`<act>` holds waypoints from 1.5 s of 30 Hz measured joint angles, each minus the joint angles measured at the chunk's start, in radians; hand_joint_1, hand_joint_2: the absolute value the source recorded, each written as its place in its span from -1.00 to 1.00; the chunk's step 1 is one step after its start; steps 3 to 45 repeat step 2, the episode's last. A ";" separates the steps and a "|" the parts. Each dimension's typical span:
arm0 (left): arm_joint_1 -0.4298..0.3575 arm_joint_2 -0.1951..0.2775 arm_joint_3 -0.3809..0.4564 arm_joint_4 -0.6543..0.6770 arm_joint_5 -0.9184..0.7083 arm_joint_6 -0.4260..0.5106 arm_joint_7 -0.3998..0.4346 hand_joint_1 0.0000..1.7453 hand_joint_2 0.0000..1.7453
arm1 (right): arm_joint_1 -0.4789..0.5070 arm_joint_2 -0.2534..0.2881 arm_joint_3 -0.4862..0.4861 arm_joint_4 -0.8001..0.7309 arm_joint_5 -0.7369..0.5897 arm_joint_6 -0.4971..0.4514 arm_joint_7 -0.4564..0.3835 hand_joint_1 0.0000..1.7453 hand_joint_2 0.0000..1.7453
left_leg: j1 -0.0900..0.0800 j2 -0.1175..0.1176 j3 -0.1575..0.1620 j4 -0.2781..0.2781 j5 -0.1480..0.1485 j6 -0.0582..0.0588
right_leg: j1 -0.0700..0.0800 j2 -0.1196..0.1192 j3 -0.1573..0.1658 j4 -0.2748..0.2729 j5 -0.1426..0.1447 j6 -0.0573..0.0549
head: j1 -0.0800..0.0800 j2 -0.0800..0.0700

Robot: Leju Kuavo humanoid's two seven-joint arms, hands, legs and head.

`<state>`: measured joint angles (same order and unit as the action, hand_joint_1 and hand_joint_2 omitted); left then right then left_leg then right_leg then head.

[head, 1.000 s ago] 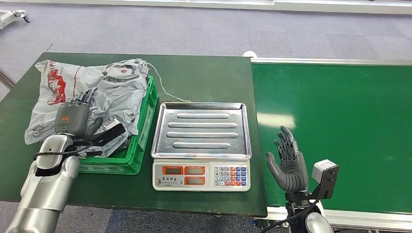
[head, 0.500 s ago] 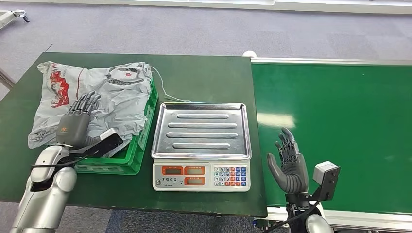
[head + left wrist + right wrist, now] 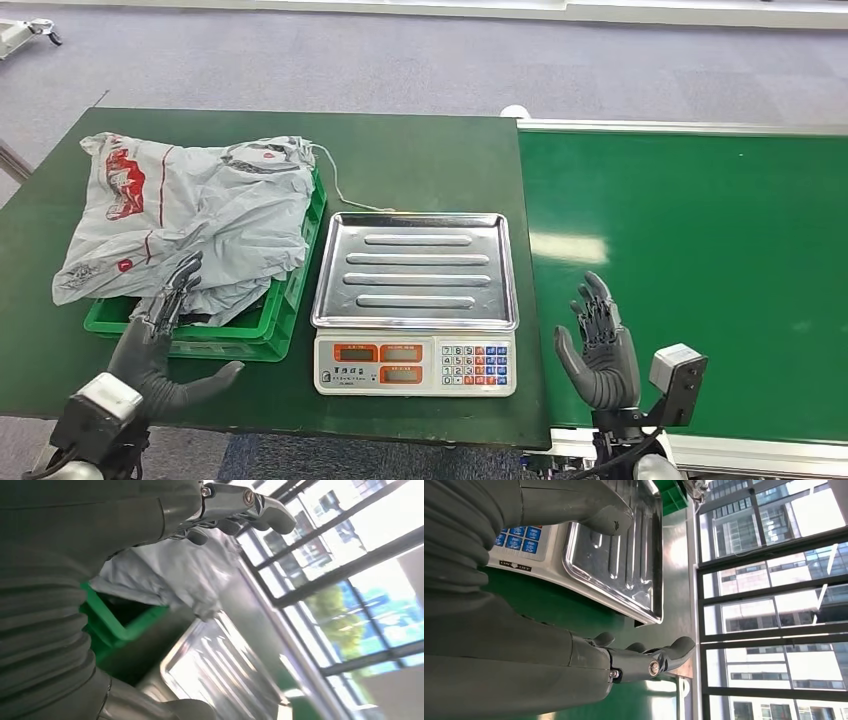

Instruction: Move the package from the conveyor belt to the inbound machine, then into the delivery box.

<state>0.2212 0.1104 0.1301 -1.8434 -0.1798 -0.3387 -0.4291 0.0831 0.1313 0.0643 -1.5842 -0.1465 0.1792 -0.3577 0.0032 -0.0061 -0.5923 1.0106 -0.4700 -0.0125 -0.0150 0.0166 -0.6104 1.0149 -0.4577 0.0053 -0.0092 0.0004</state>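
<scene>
Left robot hand (image 3: pixel 150 355) hovers with fingers spread near the front edge of one green crate (image 3: pixel 262 322); right robot hand (image 3: pixel 600 345) likewise spread, holding nothing, beside one scale (image 3: pixel 415 290). One grey package (image 3: pixel 195 210) drapes across the crate on the bench (image 3: pixel 420 160); conveyor belt (image 3: pixel 690 260) lies bare.

Both hands (image 3: pixel 160 352) (image 3: pixel 598 345) empty, fingers spread

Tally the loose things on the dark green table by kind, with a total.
Crumpled grey plastic mailer package: 1
Green plastic slotted crate: 1
Electronic weighing scale with a ribbed steel pan: 1
Total: 3
</scene>
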 joint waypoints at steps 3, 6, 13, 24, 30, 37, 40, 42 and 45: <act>0.002 -0.014 0.000 -0.008 0.028 -0.010 -0.002 -1.00 1.00 | -0.004 0.000 0.003 0.000 0.000 -0.003 0.002 -1.00 1.00 | 0.000 0.000 0.001 0.000 0.000 0.000 | 0.000 0.000 0.001 0.000 0.000 0.000 | 0.000 0.000; 0.002 -0.014 0.000 -0.008 0.028 -0.010 -0.002 -1.00 1.00 | -0.004 0.000 0.003 0.000 0.000 -0.003 0.002 -1.00 1.00 | 0.000 0.000 0.001 0.000 0.000 0.000 | 0.000 0.000 0.001 0.000 0.000 0.000 | 0.000 0.000; 0.002 -0.014 0.000 -0.008 0.028 -0.010 -0.002 -1.00 1.00 | -0.004 0.000 0.003 0.000 0.000 -0.003 0.002 -1.00 1.00 | 0.000 0.000 0.001 0.000 0.000 0.000 | 0.000 0.000 0.001 0.000 0.000 0.000 | 0.000 0.000; 0.002 -0.014 0.000 -0.008 0.028 -0.010 -0.002 -1.00 1.00 | -0.004 0.000 0.003 0.000 0.000 -0.003 0.002 -1.00 1.00 | 0.000 0.000 0.001 0.000 0.000 0.000 | 0.000 0.000 0.001 0.000 0.000 0.000 | 0.000 0.000; 0.002 -0.014 0.000 -0.008 0.028 -0.010 -0.002 -1.00 1.00 | -0.004 0.000 0.003 0.000 0.000 -0.003 0.002 -1.00 1.00 | 0.000 0.000 0.001 0.000 0.000 0.000 | 0.000 0.000 0.001 0.000 0.000 0.000 | 0.000 0.000; 0.002 -0.014 0.000 -0.008 0.028 -0.010 -0.002 -1.00 1.00 | -0.004 0.000 0.003 0.000 0.000 -0.003 0.002 -1.00 1.00 | 0.000 0.000 0.001 0.000 0.000 0.000 | 0.000 0.000 0.001 0.000 0.000 0.000 | 0.000 0.000; 0.002 -0.014 0.000 -0.008 0.028 -0.010 -0.002 -1.00 1.00 | -0.004 0.000 0.003 0.000 0.000 -0.003 0.002 -1.00 1.00 | 0.000 0.000 0.001 0.000 0.000 0.000 | 0.000 0.000 0.001 0.000 0.000 0.000 | 0.000 0.000; 0.002 -0.014 0.000 -0.008 0.028 -0.010 -0.002 -1.00 1.00 | -0.004 0.000 0.003 0.000 0.000 -0.003 0.002 -1.00 1.00 | 0.000 0.000 0.001 0.000 0.000 0.000 | 0.000 0.000 0.001 0.000 0.000 0.000 | 0.000 0.000; 0.002 -0.014 0.000 -0.008 0.028 -0.010 -0.002 -1.00 1.00 | -0.004 0.000 0.003 0.000 0.000 -0.003 0.002 -1.00 1.00 | 0.000 0.000 0.001 0.000 0.000 0.000 | 0.000 0.000 0.001 0.000 0.000 0.000 | 0.000 0.000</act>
